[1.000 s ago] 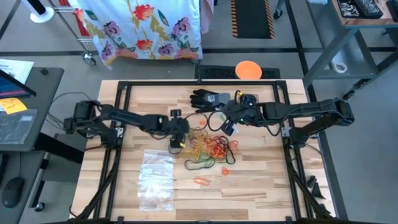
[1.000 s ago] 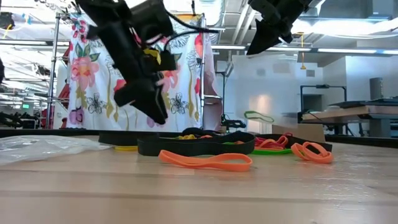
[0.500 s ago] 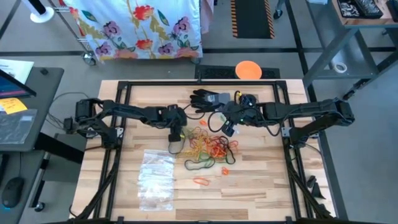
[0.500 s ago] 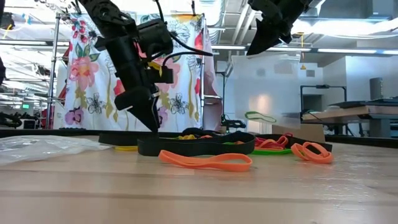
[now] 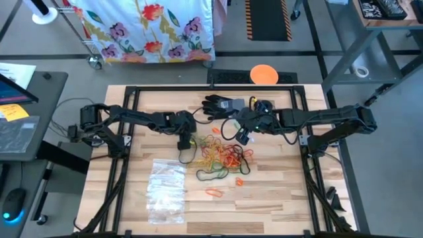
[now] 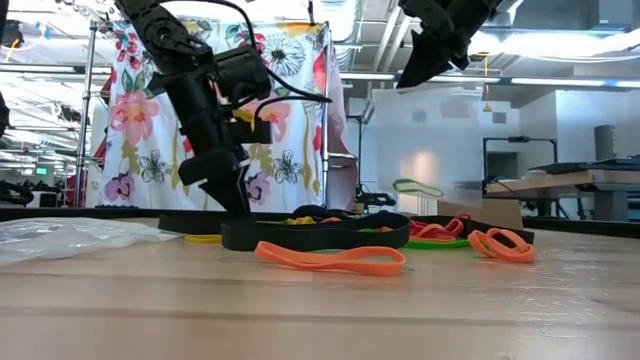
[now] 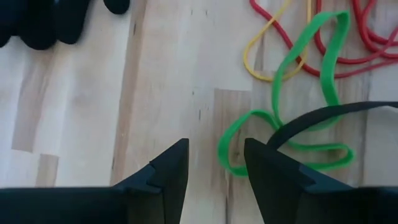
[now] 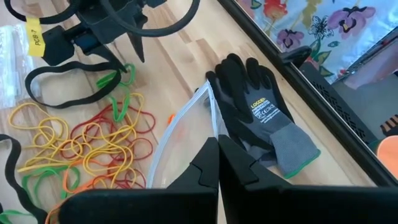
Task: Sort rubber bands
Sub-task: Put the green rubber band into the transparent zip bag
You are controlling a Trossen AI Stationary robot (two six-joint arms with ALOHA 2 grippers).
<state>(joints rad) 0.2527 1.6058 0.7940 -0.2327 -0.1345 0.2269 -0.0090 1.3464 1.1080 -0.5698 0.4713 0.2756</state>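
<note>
Green, orange, yellow, red & black rubber bands (image 5: 221, 155) are seen as thin loops tangled in a pile mid-table (image 5: 277, 192), w/ a few strays nearer the front: one orange loop (image 6: 330, 258) lies flat & apart. Left gripper (image 7: 214, 168) is poised just over a green band (image 7: 283, 134) at the pile's edge, fingers part-open, nothing held. Right gripper (image 8: 217, 163) is held above the table near the black glove (image 8: 261, 115), fingers pressed together, empty. Vs 1 s ago, left gripper has been lowered & turned toward the pile; right arm unchanged.
</note>
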